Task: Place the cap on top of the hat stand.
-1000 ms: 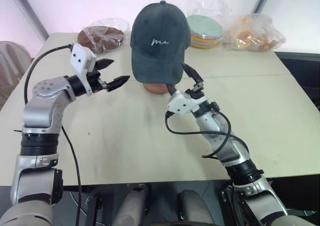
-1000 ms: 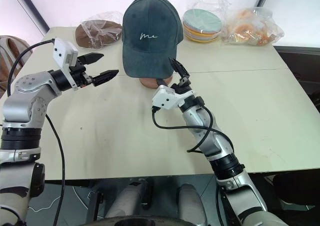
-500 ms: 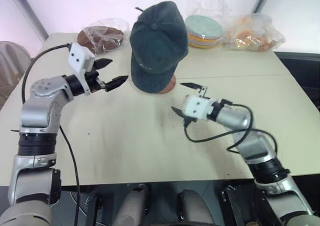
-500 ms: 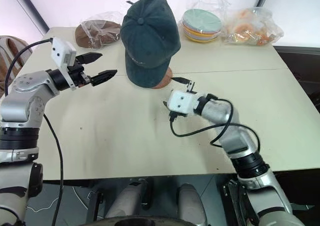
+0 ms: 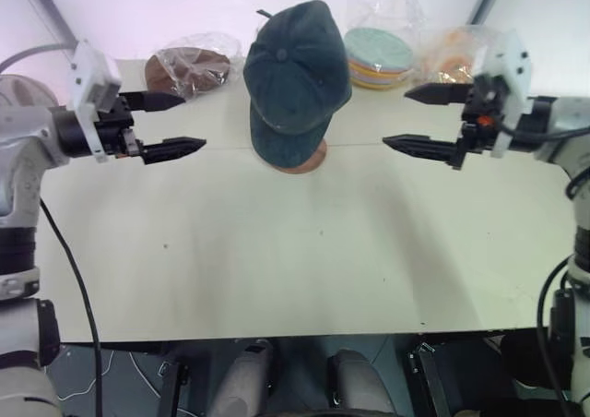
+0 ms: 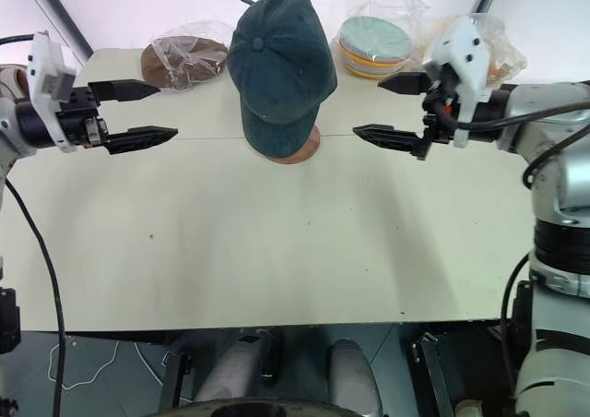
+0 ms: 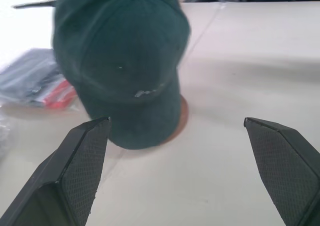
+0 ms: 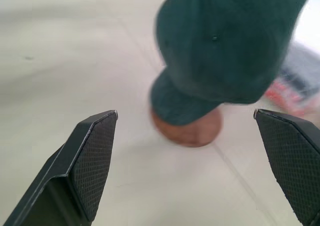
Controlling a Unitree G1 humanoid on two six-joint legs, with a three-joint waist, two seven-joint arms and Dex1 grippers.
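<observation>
The dark teal-grey cap rests on the hat stand, tipped forward so its crown button faces me and its brim hangs down to the brown disc base. The stand's rod and top are hidden under the cap. My left gripper hovers open to the left of the cap, well apart from it. On the other side my right gripper is open too, with nothing between its fingers. Both wrist views look at the cap and the base between wide-spread fingers.
Behind the stand on the cream table lie a brown round hat in a plastic bag, a bagged stack of flat round hats and a bag with orange contents. The table's front edge runs across below my arms.
The right gripper left the cap's brim, swung up and out to the right and rolled. The cap tipped forward on the stand. The left gripper drew back to the left and rose a little.
</observation>
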